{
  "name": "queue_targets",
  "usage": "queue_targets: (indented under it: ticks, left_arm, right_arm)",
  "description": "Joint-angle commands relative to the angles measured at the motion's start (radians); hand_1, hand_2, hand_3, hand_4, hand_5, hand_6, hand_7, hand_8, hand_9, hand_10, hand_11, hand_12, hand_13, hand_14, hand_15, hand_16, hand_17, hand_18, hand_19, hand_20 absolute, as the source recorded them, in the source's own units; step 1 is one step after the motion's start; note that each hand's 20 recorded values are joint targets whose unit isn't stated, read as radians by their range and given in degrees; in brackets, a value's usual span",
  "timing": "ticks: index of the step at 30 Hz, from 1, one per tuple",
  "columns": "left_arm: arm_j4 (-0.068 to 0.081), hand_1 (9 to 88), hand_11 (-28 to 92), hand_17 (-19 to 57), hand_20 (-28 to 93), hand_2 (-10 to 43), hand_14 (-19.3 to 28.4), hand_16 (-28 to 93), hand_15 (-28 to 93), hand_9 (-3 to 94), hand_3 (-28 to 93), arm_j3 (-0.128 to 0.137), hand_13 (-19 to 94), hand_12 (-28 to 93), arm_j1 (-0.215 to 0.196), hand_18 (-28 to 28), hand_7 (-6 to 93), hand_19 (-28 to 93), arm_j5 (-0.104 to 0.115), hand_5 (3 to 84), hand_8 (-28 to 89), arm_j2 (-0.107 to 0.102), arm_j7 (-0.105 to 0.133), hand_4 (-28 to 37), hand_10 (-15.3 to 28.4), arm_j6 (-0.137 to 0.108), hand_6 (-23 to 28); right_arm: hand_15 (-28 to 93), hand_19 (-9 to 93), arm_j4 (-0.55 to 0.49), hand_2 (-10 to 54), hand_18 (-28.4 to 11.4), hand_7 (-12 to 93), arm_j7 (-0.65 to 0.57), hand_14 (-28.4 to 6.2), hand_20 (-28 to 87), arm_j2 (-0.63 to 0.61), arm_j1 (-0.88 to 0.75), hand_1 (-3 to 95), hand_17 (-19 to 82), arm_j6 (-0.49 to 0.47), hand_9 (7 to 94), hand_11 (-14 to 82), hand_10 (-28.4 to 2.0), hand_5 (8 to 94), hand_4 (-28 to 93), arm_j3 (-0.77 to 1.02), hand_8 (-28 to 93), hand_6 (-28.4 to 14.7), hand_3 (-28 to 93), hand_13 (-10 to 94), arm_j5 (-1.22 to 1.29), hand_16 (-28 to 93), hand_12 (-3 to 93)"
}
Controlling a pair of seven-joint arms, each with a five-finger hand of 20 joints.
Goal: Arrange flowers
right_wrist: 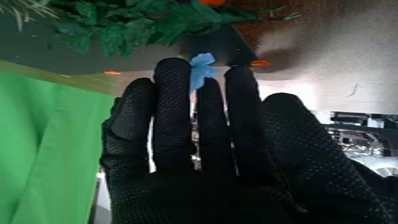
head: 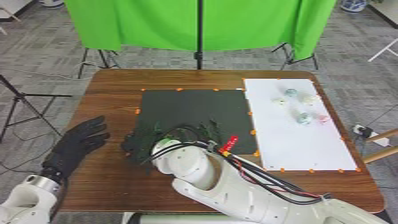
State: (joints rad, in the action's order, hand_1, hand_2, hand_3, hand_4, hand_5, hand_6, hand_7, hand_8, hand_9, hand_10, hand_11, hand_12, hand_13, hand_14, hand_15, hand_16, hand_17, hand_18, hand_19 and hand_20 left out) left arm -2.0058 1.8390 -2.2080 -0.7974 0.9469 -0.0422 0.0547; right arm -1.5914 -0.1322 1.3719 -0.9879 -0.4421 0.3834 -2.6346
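Where the loose flowers lie: several small pale flowers [head: 304, 118] are grouped toward the far right, on a white sheet [head: 311, 152]; the plain backing probably makes them easy to pick out, and the gaps among them should leave room to take one alone.
Greenery: leafy sprigs [right_wrist: 124, 25] sit over the near part of the dark mat [head: 195, 107], around the right arm's end; this is likely the body of the arrangement, kept central so that blooms can be brought across to it.
Right hand: the right hand [right_wrist: 195, 200] is open, its fingers long and nearly straight with narrow gaps, the thumb apart. Nothing is clearly pinched.
Blue flower: a blue flower [right_wrist: 203, 60] shows at the fingertips, in line with a gap between two fingers; I cannot tell whether they hold it or it merely lies beyond them.
Left hand: the left hand [head: 75, 146] is empty and loosely open over the left edge of the desk [head: 107, 190], presumably to leave the middle free for the other arm.
Borders: orange tabs [head: 253, 132] run along mat and sheet, likely to fix them and mark the two areas.
Care: straight fingers slip past leaves easily, but a wide sweep could snag the greenery; a slow, near-vertical approach would suit it.
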Motion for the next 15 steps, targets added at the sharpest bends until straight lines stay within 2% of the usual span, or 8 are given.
queue_targets:
  ticks: [1,6,11,15]
  left_arm:
    - [0.009,25.7,21,-9.0,-1,1.1,15.1,-4,38,26.1,71,-0.002,21,15,-0.011,22.2,20.2,53,-0.002,29.6,-11,0.012,-0.009,-28.3,11.6,0.015,3.9]
    - [0.006,25.7,21,-9.0,-1,1.1,15.2,-4,38,26.1,71,0.001,21,15,-0.020,22.2,20.1,53,-0.001,29.5,-11,0.016,-0.002,-28.3,11.6,0.007,3.9]
    - [0.009,25.7,21,-9.1,-1,1.1,15.2,-4,38,26.1,71,0.000,21,15,-0.018,22.2,20.0,53,-0.001,29.5,-11,0.019,-0.001,-28.3,11.6,0.009,4.0]
    - [0.005,25.8,21,-9.1,-1,1.1,15.2,-4,38,26.1,71,0.008,21,15,-0.030,22.2,20.0,53,-0.001,29.5,-11,0.025,0.000,-28.3,11.6,0.011,4.0]
  right_arm:
    - [76,81,0.008,33.2,-18.9,14,-0.037,-11.9,51,-0.016,0.008,12.4,15,0.003,39.9,12.6,-7.4,47.6,-16,0.014,-14,-4.5,91,33,0.026,10,13.0]
    - [76,81,0.001,33.1,-18.8,14,-0.023,-12.0,51,-0.023,0.003,12.2,15,0.017,40.6,12.5,-7.7,48.4,-16,0.016,-13,-4.7,91,33,0.016,10,12.5]
    - [76,81,0.003,32.9,-18.9,14,-0.023,-12.0,50,-0.024,-0.003,12.4,15,0.009,41.5,12.4,-8.0,49.5,-16,0.022,-14,-4.6,91,34,0.021,11,12.5]
    - [76,81,-0.010,32.6,-18.7,14,0.009,-12.0,50,-0.034,-0.017,12.4,15,0.021,42.4,12.6,-8.6,50.2,-17,0.041,-14,-4.8,91,34,0.038,11,12.6]
